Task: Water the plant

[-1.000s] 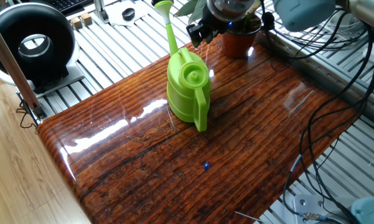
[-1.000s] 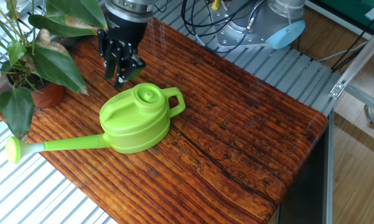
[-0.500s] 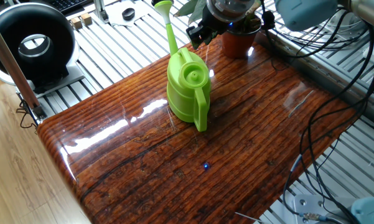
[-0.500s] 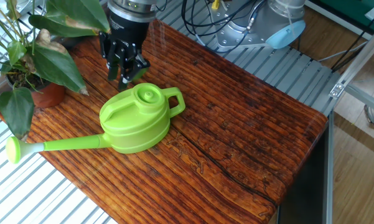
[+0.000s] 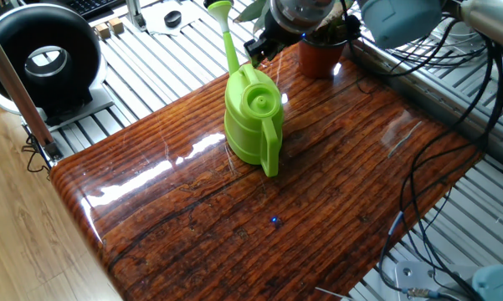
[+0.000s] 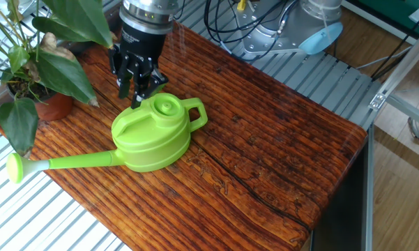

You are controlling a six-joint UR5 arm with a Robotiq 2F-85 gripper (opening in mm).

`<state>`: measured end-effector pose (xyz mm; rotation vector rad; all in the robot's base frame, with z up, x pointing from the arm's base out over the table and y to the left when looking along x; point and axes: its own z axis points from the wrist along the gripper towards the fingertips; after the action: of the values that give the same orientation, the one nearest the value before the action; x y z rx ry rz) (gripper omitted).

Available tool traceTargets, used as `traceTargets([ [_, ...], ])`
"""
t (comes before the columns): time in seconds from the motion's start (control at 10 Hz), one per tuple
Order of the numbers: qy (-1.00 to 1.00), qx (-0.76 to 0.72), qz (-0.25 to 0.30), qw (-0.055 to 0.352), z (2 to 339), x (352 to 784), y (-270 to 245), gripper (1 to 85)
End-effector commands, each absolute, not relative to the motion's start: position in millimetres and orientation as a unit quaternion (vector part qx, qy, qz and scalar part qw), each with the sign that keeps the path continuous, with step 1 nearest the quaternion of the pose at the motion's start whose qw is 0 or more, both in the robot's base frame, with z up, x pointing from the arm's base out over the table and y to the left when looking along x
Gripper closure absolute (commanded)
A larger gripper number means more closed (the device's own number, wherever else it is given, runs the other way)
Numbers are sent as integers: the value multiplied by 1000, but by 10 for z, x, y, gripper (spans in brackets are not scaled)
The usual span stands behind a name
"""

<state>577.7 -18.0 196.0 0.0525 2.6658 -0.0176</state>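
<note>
The plant point(image 6: 35, 66) has broad dark green leaves and stands in a reddish-brown pot point(image 6: 54, 106) at the table's far corner; in one fixed view only its pot point(image 5: 321, 57) shows clearly. A lime-green watering can point(image 6: 153, 136) sits upright on the wooden table, its long spout point(image 6: 70, 162) reaching past the table edge. In the one fixed view the can point(image 5: 254, 117) stands in front of the pot. My gripper point(image 6: 138, 87) hangs just behind the can's top, between can and plant, fingers apart and holding nothing. It also shows over the can, as my gripper point(image 5: 259, 48).
A black round device point(image 5: 46, 58) stands off the table at the left. Cables point(image 5: 452, 125) trail over the table's right side. A metal slatted surface point(image 6: 77, 216) surrounds the wooden table point(image 6: 265, 153).
The gripper has shifted slightly toward the watering can's top. The can and the plant have not moved.
</note>
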Motion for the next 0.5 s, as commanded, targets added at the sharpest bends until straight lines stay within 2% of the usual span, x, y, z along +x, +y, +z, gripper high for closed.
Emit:
traceTargets([
  [0.0,974,12,-5,226,1922,5760,-156,483],
  [0.4,974,18,-14,227,1923,5776,-208,477],
])
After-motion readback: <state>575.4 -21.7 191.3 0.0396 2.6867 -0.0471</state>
